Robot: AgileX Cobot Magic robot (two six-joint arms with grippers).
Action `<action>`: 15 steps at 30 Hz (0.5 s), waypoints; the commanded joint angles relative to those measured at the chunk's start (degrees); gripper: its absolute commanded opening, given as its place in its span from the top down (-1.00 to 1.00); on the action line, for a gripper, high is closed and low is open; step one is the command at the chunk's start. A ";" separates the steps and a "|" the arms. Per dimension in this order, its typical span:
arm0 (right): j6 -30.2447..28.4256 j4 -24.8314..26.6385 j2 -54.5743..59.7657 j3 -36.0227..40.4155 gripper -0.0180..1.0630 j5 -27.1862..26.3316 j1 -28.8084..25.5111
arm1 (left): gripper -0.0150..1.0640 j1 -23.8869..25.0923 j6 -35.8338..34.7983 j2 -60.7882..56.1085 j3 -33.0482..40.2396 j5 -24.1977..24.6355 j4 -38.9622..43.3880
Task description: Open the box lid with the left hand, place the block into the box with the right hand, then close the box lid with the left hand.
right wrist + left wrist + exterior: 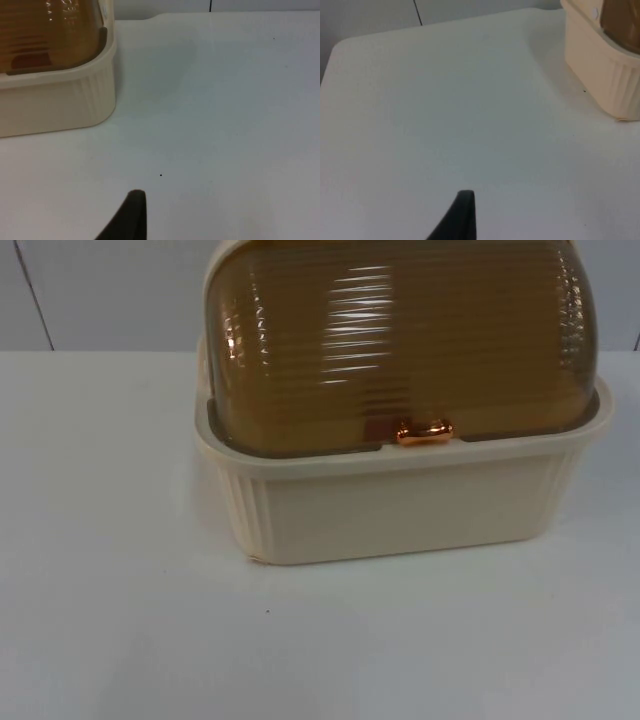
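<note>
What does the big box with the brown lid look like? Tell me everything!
The box is a cream, plastic-looking tub with ribbed sides and rounded corners, standing upright on the white table. Its lid is a see-through brown dome with fine ridges, shut down inside the rim. A small shiny copper handle sits at the lid's front edge. Something reddish-brown shows faintly through the lid. Nothing but the table touches it.

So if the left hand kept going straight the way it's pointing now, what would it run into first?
Probably just the bare white table. The left hand points across open tabletop; the cream box sits off to one side of that line, though depth is hard to judge.
</note>
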 commanded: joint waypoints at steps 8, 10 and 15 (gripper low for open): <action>0.34 -0.15 -0.20 0.00 -0.97 -0.22 0.08 | -0.97 -2.73 -0.68 -0.26 0.34 0.12 0.18; 0.34 -0.15 -0.20 0.00 -0.97 -0.22 0.08 | -0.97 -3.68 -0.79 -0.26 0.34 0.12 0.30; 0.34 -0.15 -0.20 0.00 -0.97 -0.22 0.08 | -0.97 -6.53 -1.75 -0.26 0.34 0.12 1.15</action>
